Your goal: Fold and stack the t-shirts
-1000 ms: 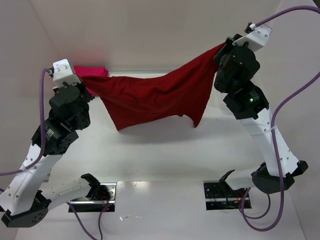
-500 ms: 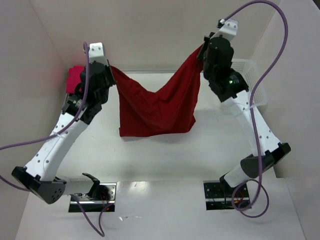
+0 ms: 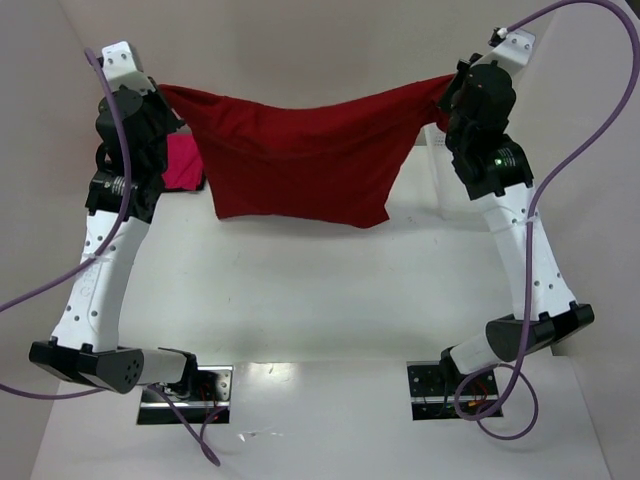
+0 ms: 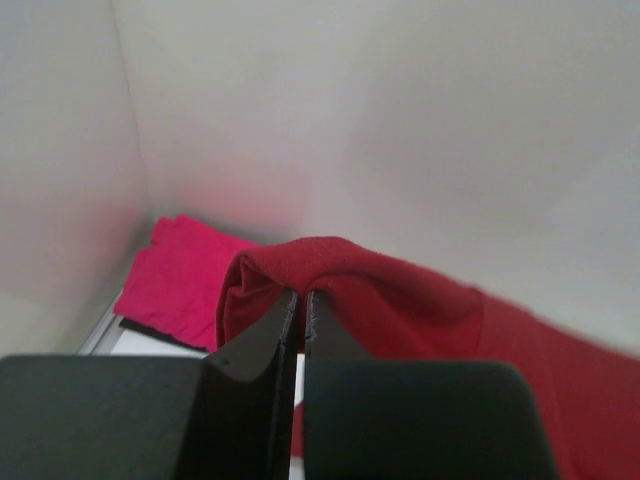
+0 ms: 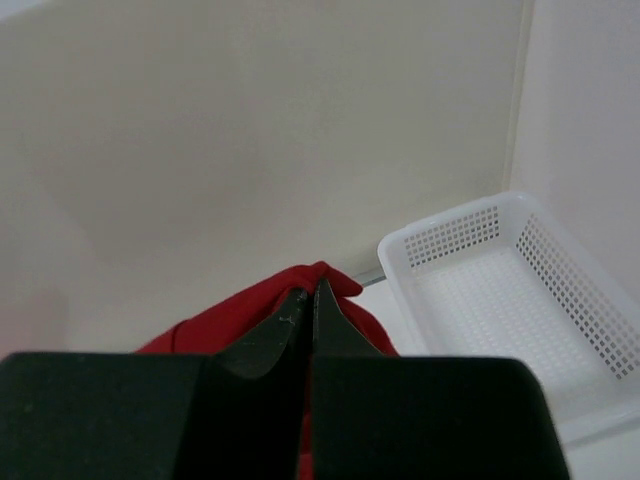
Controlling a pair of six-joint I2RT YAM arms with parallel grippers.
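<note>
Both arms stand raised high and spread wide. The left arm (image 3: 105, 265) rises nearly upright from its base, and the right arm (image 3: 522, 250) leans up and back from its own. The left gripper (image 4: 302, 296) and right gripper (image 5: 308, 291) are each clamped tight on an edge of the crimson t-shirt (image 3: 300, 170).
</note>
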